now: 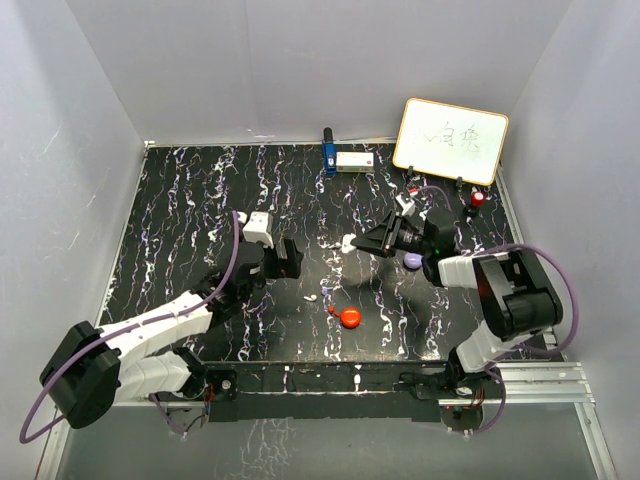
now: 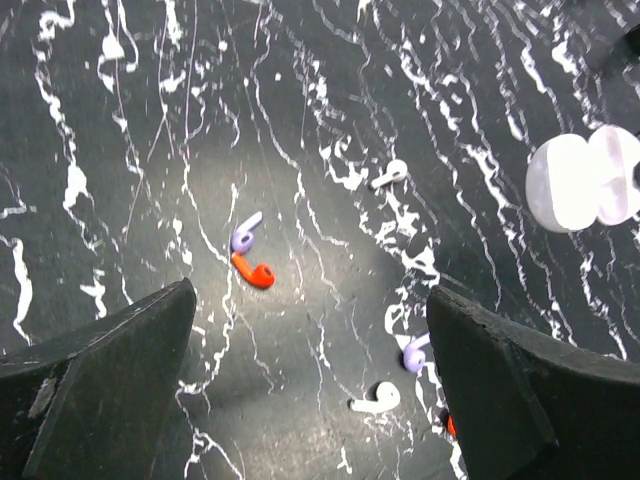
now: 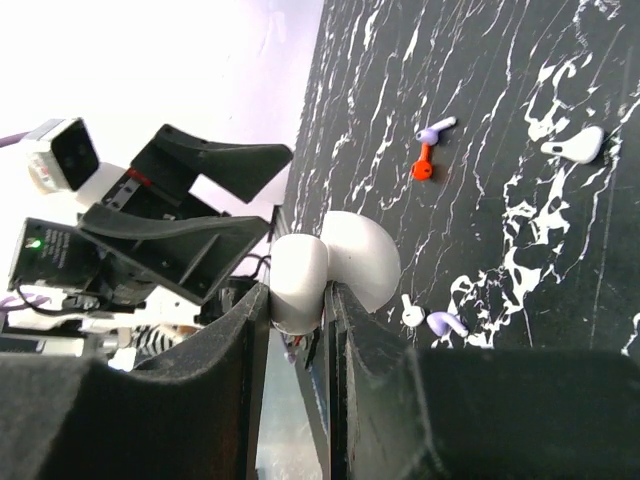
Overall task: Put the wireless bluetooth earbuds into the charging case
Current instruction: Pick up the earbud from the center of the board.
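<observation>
Right pincer [image 3: 298, 300]: clamped on open white charging case [image 3: 352, 255]. Left pincer [image 2: 310, 292]: spread wide, empty, over loose earbuds [image 2: 254, 272] (red, purple, white) scattered on worktop [image 2: 120, 150], apart from case.

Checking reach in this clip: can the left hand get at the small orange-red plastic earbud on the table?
Probably yes: the left hand is open above the small orange-red plastic earbud, nothing covering it. A small purple plastic earbud lies right beside it.

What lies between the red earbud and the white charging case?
In the left wrist view, one white earbud sits near the line from red earbud to white charging case; otherwise bare tabletop.
</observation>
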Available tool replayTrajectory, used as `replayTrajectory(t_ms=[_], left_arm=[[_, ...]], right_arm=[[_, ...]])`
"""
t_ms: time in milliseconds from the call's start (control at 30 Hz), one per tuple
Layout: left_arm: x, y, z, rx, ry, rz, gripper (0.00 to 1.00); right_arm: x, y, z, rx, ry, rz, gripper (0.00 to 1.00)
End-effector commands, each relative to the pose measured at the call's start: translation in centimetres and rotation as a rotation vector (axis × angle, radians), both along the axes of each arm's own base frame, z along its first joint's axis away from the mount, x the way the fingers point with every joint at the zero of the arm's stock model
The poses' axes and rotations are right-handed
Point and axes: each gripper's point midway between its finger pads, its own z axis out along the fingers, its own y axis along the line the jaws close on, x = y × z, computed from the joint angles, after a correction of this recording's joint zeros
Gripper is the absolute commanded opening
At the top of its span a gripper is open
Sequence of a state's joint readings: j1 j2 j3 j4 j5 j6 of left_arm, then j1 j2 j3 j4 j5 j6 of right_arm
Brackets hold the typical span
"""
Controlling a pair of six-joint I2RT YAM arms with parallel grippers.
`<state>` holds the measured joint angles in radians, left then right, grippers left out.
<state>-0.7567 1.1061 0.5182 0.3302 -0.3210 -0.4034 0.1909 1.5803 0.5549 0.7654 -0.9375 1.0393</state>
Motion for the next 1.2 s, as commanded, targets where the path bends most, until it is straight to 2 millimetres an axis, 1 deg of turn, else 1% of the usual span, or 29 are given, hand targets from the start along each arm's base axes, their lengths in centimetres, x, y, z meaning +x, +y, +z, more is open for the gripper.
replayTrajectory(t_ms=[0, 167, 233, 367, 600, 767, 867, 1000, 1167], left_arm=[[-1.2, -0.2, -1.2, -0.030, 0.062, -0.011, 0.99], [-1.8, -1.1, -1.7, -0.036, 0.100, -0.062, 0.99], [-2.1, -1.5, -1.9, -0.024, 0.107, -0.092, 0.99], [-2.8, -2.1, -1.9, 0.006, 0.105, -0.149, 0.97], [-4.3, -3.1, -1.9, 0.021, 0.094, -0.252, 0.97], [-5.6, -4.3, -2.3, 0.047, 0.104, -0.356, 0.99], [-6.2, -4.7, -2.8, 0.079, 0.112, -0.388, 0.99], [-6.5, -4.5, -3.9, 0.147, 0.143, -0.391, 0.94], [-6.7, -4.6, -4.6, 0.183, 0.152, -0.406, 0.88]], right_arm=[[-1.4, 0.5, 3.5, 0.152, -0.109, 0.099, 0.00], [-2.2, 0.1, 3.3, 0.210, -0.072, 0.129, 0.00], [-2.0, -0.1, 2.5, 0.214, -0.042, 0.120, 0.00], [-2.0, -0.4, 2.1, 0.212, -0.031, 0.113, 0.00], [-1.9, -1.0, 2.0, 0.210, -0.028, 0.114, 0.00], [-1.8, -1.3, 2.1, 0.211, -0.030, 0.108, 0.00], [-1.8, -1.5, 2.3, 0.212, -0.036, 0.103, 0.00], [-1.7, -1.7, 2.5, 0.212, -0.039, 0.099, 0.00], [-1.7, -1.8, 2.6, 0.211, -0.042, 0.102, 0.00]])
